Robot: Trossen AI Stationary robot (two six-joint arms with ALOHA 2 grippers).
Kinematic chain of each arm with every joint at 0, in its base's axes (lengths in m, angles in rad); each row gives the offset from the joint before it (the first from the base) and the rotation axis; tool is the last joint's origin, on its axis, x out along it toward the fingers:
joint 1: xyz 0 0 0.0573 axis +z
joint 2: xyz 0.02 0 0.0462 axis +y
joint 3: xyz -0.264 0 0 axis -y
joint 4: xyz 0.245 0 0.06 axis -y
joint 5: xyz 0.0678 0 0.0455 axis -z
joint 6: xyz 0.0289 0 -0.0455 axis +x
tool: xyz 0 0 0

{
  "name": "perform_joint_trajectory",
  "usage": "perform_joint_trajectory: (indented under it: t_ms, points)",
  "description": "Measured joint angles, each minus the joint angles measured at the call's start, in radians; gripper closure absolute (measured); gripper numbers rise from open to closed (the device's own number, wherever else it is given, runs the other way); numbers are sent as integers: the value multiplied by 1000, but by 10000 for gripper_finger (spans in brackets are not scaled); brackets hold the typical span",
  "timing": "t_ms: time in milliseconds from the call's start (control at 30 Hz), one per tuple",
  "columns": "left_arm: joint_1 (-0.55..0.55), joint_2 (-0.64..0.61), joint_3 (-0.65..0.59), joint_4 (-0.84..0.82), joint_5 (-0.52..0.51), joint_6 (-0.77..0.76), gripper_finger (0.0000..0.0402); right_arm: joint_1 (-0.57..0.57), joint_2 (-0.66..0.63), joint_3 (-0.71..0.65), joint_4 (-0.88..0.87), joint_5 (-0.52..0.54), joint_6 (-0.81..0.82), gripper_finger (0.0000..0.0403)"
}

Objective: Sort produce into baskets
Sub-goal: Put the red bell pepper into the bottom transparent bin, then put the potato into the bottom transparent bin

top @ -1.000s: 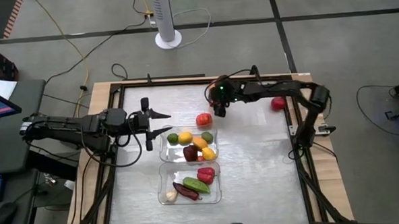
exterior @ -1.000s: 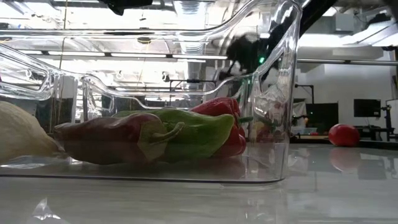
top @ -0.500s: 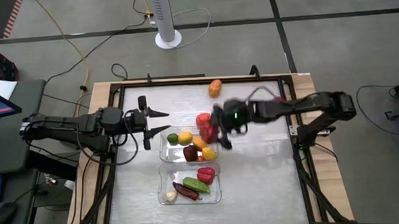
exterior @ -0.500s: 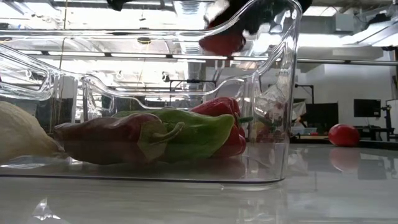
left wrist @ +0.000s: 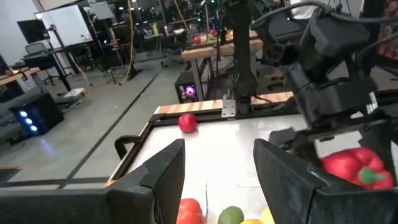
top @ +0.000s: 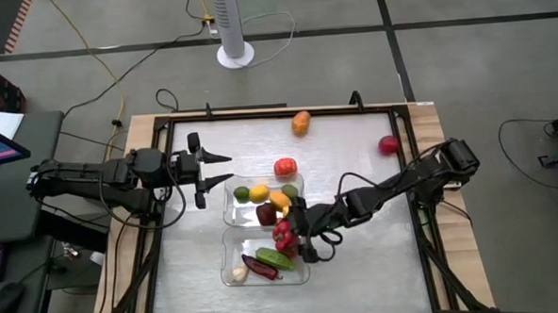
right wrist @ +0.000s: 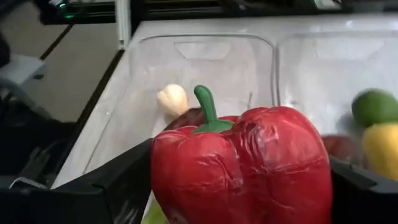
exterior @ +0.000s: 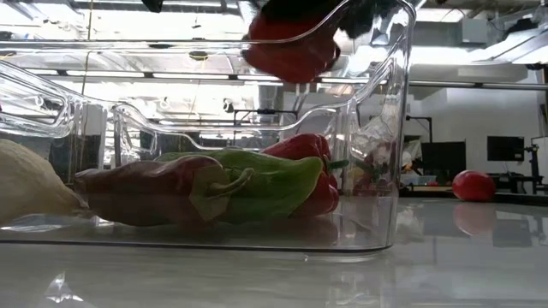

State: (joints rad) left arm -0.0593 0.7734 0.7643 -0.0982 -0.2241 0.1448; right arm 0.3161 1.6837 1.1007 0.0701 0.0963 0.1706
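My right gripper (top: 296, 233) is shut on a red bell pepper (right wrist: 242, 168) above the near clear basket (top: 241, 243). That basket holds a garlic bulb (top: 238, 271), a dark purple chili (top: 258, 265), a green pepper (top: 276, 259) and another red pepper (exterior: 306, 171). The far basket (top: 230, 211) holds yellow, green, orange and dark red pieces. A red tomato (top: 285, 167), an orange piece (top: 301, 122) and a red ball (top: 388, 145) rest on the table. My left gripper (top: 216, 172) is open and empty, left of the far basket. My right gripper pinches the red bell pepper by its two opposite sides (right wrist: 163, 180) between its two fingers (right wrist: 124, 186). The fingers come slanting down from the table's right. The pepper's green stem (right wrist: 207, 109) shows on top, and the pepper hangs clear above the near basket (exterior: 291, 47).
The table has a raised dark frame (top: 423, 216) along its edges. The two baskets stand long side to long side in the middle. Bare tabletop (top: 359, 266) lies to the right of them and at the near side.
My right gripper has swept from the far middle of the table toward the near edge, passing over the far basket with the red pepper, and now holds it above the near basket. The orange piece at the far edge has come into sight.
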Motion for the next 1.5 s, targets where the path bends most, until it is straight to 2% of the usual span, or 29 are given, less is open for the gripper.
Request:
perform_joint_trajectory:
  t_ms: [200,333,467,767,833,900,1000,1267,1400,1500]
  points:
    - [0,0,0,1,0,4,223,0,0,0,-32,-61,112,8]
    - [0,0,0,0,0,4,223,14,-32,0,-58,-75,120,12]
    - [0,0,0,-1,0,0,223,9,-84,40,-229,-58,91,12]
    - [0,0,0,-14,0,-18,223,-80,-246,67,-582,283,34,14]
    - [0,0,0,-26,0,-18,223,-111,-282,35,-608,362,38,14]
    - [0,1,0,-28,0,-18,223,-149,-313,-22,-606,388,39,14]
    - [0,0,0,-27,0,-18,223,-228,-345,-115,-543,355,33,14]
    - [0,1,0,-27,0,-25,223,-475,-353,-329,-329,177,-54,14]
    - [0,1,0,-27,0,-23,223,-592,-364,-340,-392,174,-74,14]
    - [0,0,0,-36,0,-19,223,-666,-377,-305,-512,216,-42,14]
